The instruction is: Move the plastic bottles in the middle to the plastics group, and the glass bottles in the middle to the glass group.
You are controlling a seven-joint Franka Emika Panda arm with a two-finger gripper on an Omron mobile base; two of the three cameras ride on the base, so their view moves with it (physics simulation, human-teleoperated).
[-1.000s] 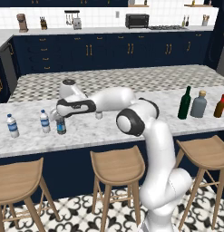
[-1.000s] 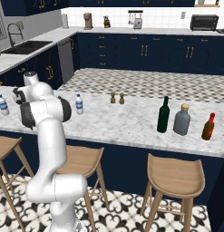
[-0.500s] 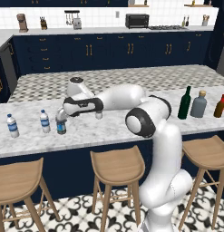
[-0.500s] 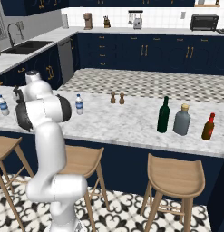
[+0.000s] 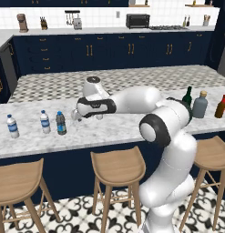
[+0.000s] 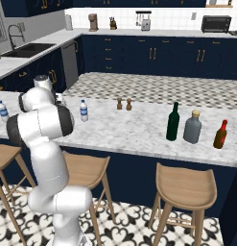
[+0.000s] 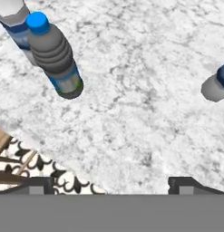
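The dark smoky-grey plastic bottle (image 5: 61, 123) (image 7: 55, 56) stands upright on the marble counter beside the plastics group, two clear water bottles (image 5: 44, 121) (image 5: 12, 126). My gripper (image 5: 76, 115) (image 7: 112, 185) hovers just right of it, open, nothing between its fingers. The clear blue-labelled middle bottle (image 6: 84, 110) stands further right; a grey-and-blue bottle part (image 7: 216, 84) is cut off by the hand view's right edge. The tall green glass bottle (image 6: 173, 121) (image 5: 188, 95) stands by the glass group: squat grey-blue bottle (image 6: 192, 127) (image 5: 200, 104) and amber-red bottle (image 6: 220, 134) (image 5: 220, 106).
Two small shakers (image 6: 124, 104) stand mid-counter behind the bottles. Wooden stools (image 5: 117, 166) line the near side. The counter's front edge (image 7: 50, 170) lies close below the hand, with patterned floor beyond. My arm's white links (image 5: 132, 100) span the counter's middle.
The hand has drawn back to the right, away from the smoky-grey bottle, which stays standing by the clear ones. The jaws remain wide apart.
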